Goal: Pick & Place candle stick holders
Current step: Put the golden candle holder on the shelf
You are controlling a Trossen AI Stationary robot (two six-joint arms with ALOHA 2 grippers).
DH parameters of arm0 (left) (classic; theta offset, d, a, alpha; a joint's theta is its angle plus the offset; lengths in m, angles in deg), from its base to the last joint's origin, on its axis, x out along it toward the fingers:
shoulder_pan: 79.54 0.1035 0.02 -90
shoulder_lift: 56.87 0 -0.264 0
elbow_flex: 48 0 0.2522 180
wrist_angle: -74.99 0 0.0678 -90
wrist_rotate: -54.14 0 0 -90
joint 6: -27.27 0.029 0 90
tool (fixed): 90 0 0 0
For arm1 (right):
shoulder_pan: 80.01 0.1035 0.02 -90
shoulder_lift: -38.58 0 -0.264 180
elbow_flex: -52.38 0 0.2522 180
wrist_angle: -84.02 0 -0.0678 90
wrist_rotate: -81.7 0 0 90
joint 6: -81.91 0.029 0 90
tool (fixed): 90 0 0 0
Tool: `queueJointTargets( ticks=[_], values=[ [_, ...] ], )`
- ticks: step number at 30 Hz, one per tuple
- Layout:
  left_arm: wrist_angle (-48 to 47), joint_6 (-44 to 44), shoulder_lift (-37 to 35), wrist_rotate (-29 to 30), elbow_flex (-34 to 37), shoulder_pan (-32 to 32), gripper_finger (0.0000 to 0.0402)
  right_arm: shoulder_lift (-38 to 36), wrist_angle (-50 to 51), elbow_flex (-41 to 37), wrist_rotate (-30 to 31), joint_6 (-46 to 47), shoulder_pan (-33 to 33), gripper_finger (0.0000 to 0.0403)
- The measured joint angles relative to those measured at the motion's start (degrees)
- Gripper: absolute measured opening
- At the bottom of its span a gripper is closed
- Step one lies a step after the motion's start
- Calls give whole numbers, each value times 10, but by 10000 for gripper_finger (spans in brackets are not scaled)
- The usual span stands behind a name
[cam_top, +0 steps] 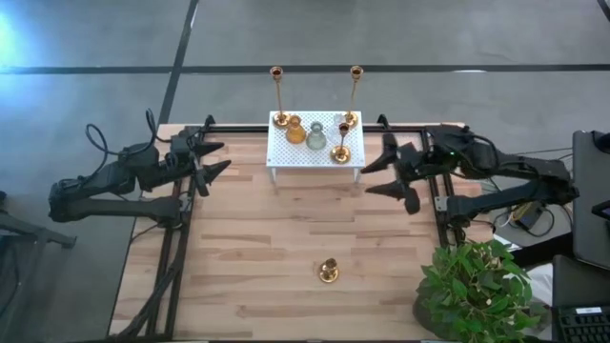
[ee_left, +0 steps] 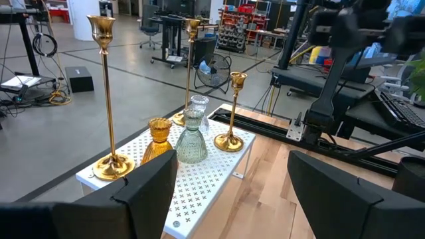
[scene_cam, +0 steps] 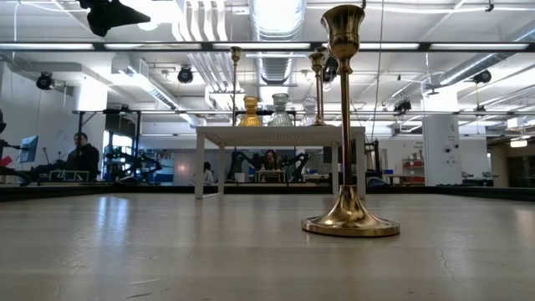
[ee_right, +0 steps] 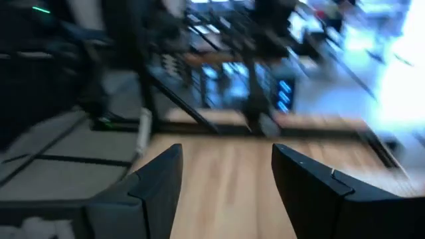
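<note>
A white perforated rack stands at the table's far middle. On it stand two tall thin brass sticks, a shorter brass stick and glass holders; they also show in the left wrist view. One brass stick holder stands upright on its round base on the table's near middle. My left gripper is open and empty left of the rack. My right gripper is open and empty right of the rack.
A potted green plant stands at the table's near right corner. Dark frame rails run along the table's left and right sides. Bare wood lies between the rack and the lone brass holder.
</note>
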Motion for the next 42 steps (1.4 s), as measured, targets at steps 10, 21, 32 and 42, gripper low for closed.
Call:
queueJointTargets(
  ticks=[10,21,32,42],
  values=[
    [0,0,0,0,0,0,292,159,-100,-6,-125,-54,-1,219],
    [0,0,0,0,0,0,292,201,-248,-156,-92,-51,22,142],
    [-1,0,0,0,0,0,292,71,-381,-369,-89,-7,47,97],
    [-5,0,0,0,0,0,292,57,-468,-505,-70,-76,61,94]
  ],
)
